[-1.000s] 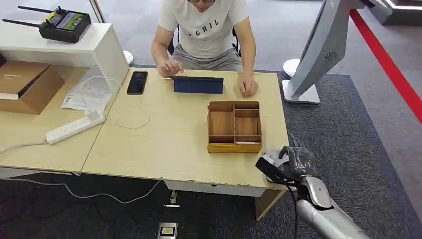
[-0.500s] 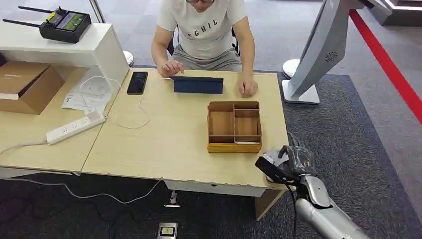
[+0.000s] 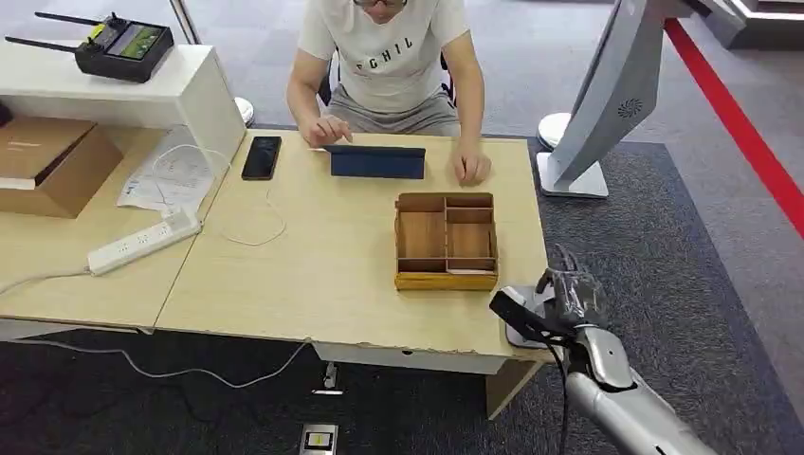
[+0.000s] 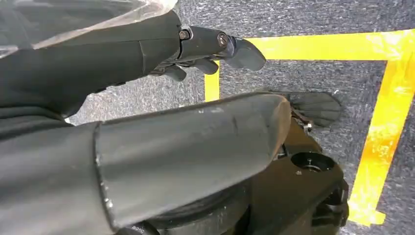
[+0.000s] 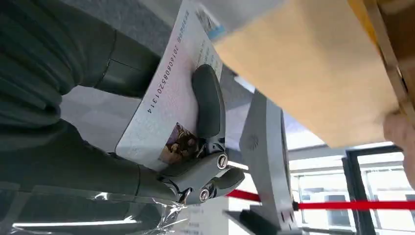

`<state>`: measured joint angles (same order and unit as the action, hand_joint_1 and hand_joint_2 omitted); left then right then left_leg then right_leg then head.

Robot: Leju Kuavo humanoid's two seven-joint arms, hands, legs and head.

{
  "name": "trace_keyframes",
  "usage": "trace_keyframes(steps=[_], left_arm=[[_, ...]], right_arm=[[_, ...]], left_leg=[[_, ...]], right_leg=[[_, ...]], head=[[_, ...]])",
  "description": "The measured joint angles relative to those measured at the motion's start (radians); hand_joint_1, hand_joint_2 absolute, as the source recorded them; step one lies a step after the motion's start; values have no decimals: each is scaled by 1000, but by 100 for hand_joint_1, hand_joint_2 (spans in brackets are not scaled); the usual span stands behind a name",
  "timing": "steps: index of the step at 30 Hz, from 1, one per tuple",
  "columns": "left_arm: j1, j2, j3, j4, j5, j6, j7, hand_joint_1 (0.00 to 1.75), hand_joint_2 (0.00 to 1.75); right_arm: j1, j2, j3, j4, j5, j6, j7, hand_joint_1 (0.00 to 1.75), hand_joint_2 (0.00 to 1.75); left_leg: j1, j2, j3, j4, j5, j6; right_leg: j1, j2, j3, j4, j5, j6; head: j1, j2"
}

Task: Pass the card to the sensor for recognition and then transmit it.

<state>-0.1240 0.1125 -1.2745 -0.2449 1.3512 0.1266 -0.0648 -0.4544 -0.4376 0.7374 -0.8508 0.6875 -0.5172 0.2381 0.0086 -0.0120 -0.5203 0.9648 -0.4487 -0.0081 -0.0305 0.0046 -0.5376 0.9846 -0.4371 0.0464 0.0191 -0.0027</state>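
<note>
Right hand (image 3: 559, 305) grips the card (image 5: 164, 115) at the near right corner of the surface (image 3: 313, 275), thumb pressed across its face. Left hand (image 4: 205, 49) hangs over the floor, fingers loosely curled, holding nothing. Best to keep the card flat and firmly pinched while carrying toward the sensor, avoiding the wooden tray (image 3: 446, 242).

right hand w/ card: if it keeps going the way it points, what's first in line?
Likely the wooden organizer box. The right hand holds the card at the desk's near right corner, pointing up-left across the top. It could pass above the box; height is unclear.
</note>
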Motion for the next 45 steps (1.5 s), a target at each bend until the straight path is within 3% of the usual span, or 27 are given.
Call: trace_keyframes(steps=[8,17,24,32,45], left_arm=[[-1,0,0,0,0,-2,-6,0,0],[-1,0,0,0,-18,-31,-8,0,0],[-3,1,-3,0,-34,-39,-15,0,0],[-4,1,-4,0,-41,-41,5,0,0],[-3,3,-4,0,-46,-57,10,0,0]], right_arm=[[-158,-40,0,-267,147,216,118,175,175],[-202,-46,1,-470,195,294,144,175,175],[-229,5,21,-478,270,317,91,175,175],[-291,80,73,-426,374,356,92,175,175],[-340,118,121,-317,366,355,103,175,175]], left_leg=[[1,1,0,0,1,0],[1,1,-1,0,1,0],[1,1,-1,0,1,-1],[2,0,-1,0,2,-1],[2,0,-2,0,2,-1]], right_leg=[[1,1,-1,0,1,0],[1,1,-1,0,0,0],[1,1,-1,0,1,-1],[2,1,-1,1,1,-1],[2,1,-2,0,1,-1]], head=[[0,0],[0,0],[0,0],[0,0],[0,0]])
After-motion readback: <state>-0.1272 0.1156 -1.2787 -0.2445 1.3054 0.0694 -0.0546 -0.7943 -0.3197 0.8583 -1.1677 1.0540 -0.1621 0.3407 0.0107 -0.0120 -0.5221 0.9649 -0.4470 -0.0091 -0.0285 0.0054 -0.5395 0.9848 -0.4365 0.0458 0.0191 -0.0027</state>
